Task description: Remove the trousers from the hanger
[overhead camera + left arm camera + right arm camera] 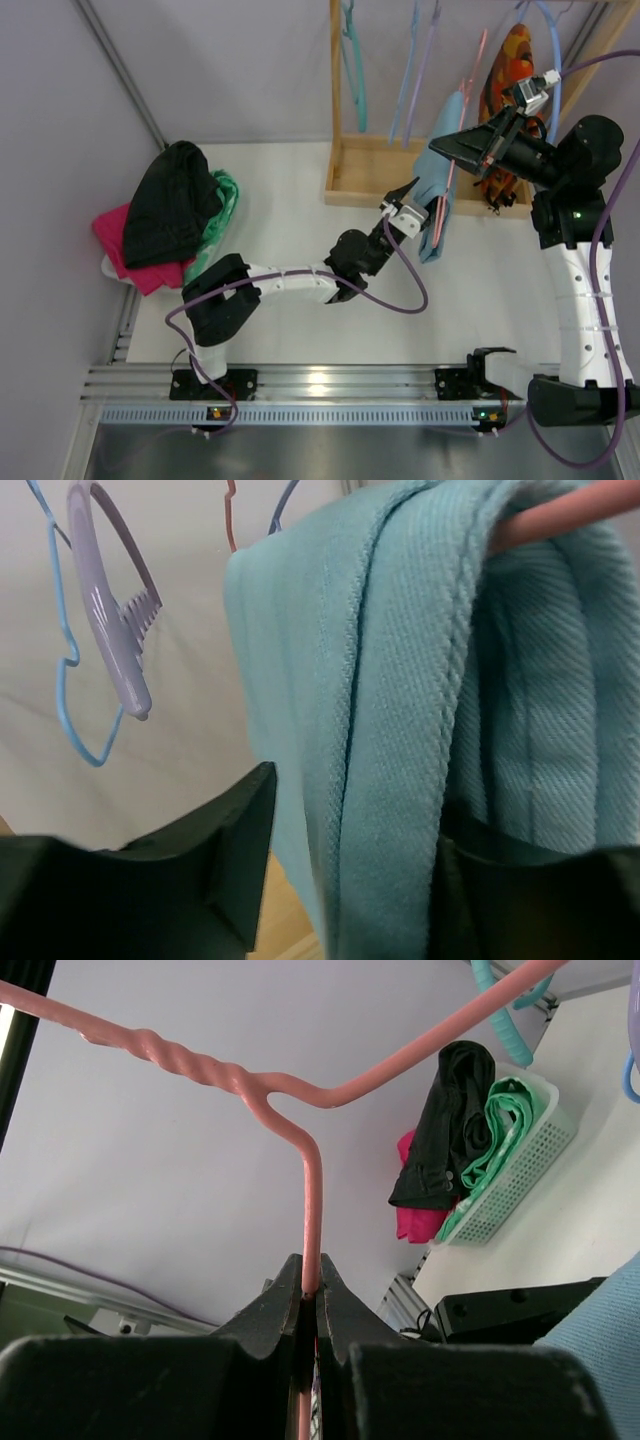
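Light teal trousers [437, 175] hang folded over the bar of a pink wire hanger [449, 185] in front of the wooden rack. My right gripper [450, 148] is shut on the hanger's wire [310, 1190] just below its twisted neck and holds it up; the closed jaws [310, 1295] pinch the wire. My left gripper [418, 190] is open, its jaws standing on either side of the trousers' hanging edge [400, 730], with a gap showing beside the left finger [225, 855]. The pink bar [560, 515] shows at the top right of the left wrist view.
The wooden rack [380, 170] at the back holds a teal hanger [352, 60], lavender and blue hangers [410, 70] and an orange patterned garment [505, 90]. A white basket [520, 1175] at the left holds black [170, 200], green and pink clothes.
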Motion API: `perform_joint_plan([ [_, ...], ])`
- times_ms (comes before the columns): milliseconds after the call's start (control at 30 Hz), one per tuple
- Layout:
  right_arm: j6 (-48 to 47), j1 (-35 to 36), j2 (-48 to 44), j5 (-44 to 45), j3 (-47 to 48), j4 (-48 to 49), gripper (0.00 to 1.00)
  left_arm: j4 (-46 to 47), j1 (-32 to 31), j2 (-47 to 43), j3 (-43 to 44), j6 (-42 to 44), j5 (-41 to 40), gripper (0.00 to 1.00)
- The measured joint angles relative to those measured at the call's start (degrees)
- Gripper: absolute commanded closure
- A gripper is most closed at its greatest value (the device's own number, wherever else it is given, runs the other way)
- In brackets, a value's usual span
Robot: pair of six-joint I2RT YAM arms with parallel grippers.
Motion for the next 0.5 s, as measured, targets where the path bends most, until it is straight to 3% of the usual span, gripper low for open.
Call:
perform_joint_plan([
  [167, -0.7, 0.0, 0.0, 0.0, 0.0, 0.0, 1.00, -0.1, 1.5, 0.0, 0.0, 0.4, 0.9, 0.85],
  [267, -0.9, -0.2, 0.0, -0.6, -0.1, 0.1, 1.00, -1.2, 2.0, -0.8, 0.0, 0.5, 2.0, 0.99],
  [500, 1.4, -4.1, -0.1, -6.2, -3.9, 6.8, 1.00, -9.6, 2.8, -9.0, -2.9, -0.2, 5.2, 1.00],
])
